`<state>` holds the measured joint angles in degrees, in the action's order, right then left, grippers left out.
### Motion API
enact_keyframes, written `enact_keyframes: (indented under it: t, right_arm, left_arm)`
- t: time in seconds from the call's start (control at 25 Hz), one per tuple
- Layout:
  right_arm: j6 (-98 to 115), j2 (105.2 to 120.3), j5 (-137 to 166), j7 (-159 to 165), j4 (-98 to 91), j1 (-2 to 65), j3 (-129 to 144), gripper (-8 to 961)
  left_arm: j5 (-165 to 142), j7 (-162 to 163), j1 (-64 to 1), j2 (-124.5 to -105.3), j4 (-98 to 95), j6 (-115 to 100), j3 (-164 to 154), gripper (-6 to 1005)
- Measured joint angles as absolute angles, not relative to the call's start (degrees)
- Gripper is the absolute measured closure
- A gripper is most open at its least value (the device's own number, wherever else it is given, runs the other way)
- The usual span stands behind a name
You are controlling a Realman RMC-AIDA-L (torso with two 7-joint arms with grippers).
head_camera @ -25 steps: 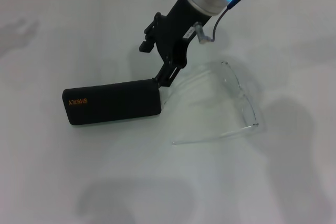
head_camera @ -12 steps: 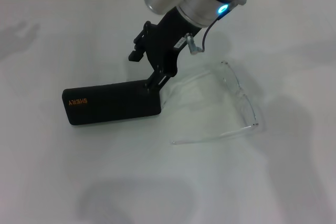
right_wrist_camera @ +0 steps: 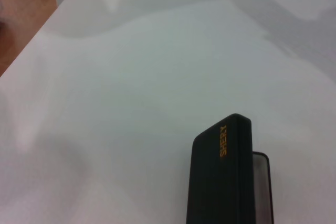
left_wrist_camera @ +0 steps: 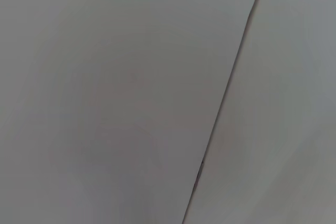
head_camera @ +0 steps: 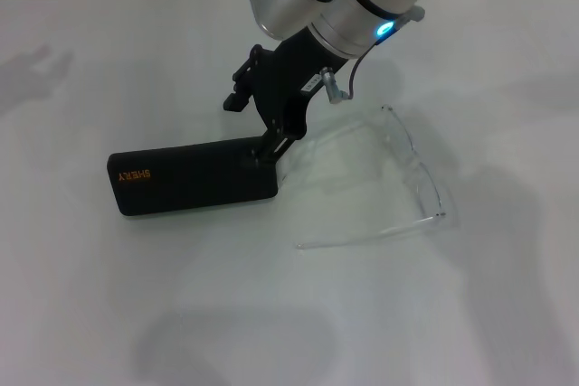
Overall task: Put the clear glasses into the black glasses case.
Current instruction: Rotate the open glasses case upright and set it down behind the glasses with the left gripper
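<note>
Right gripper (head_camera: 271, 153) down at the right end of the black glasses case (head_camera: 193, 178), fingertips at its lid edge; spread open. Case lies closed, left of centre on the white table (head_camera: 109, 296). Clear glasses (head_camera: 398, 183) just right of it, arms unfolded, untouched. Step in hand looks like opening the lid; next calls for lifting it fully back. Left arm out of sight.

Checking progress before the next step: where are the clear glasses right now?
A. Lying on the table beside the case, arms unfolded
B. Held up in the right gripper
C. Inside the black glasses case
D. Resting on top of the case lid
A. The clear glasses lie on the white table to the right of the black glasses case, arms spread; the right gripper is at the case's end.
</note>
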<state>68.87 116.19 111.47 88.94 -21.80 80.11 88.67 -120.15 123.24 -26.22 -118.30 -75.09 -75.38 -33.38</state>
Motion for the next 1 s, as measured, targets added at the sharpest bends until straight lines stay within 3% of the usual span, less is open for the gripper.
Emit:
enact_keyframes:
  t: [0.44, 0.8, 1.0]
  right_arm:
    - [70.0, 116.05, 111.1, 92.0, -26.9, 76.5, 88.6, 234]
    - [76.9, 115.46, 118.8, 101.4, -53.4, 60.4, 81.9, 234]
    - [82.2, 115.37, 119.0, 101.8, -58.3, 53.4, 73.5, 235]
  left_arm:
    - [-124.8, 124.5, -26.1, -118.30, -76.4, -75.8, -33.9, 599]
    - [-145.3, 134.3, -25.1, -119.27, -92.8, -82.0, -36.4, 603]
    - [-152.3, 137.9, -24.4, -119.40, -94.0, -82.8, -43.6, 614]
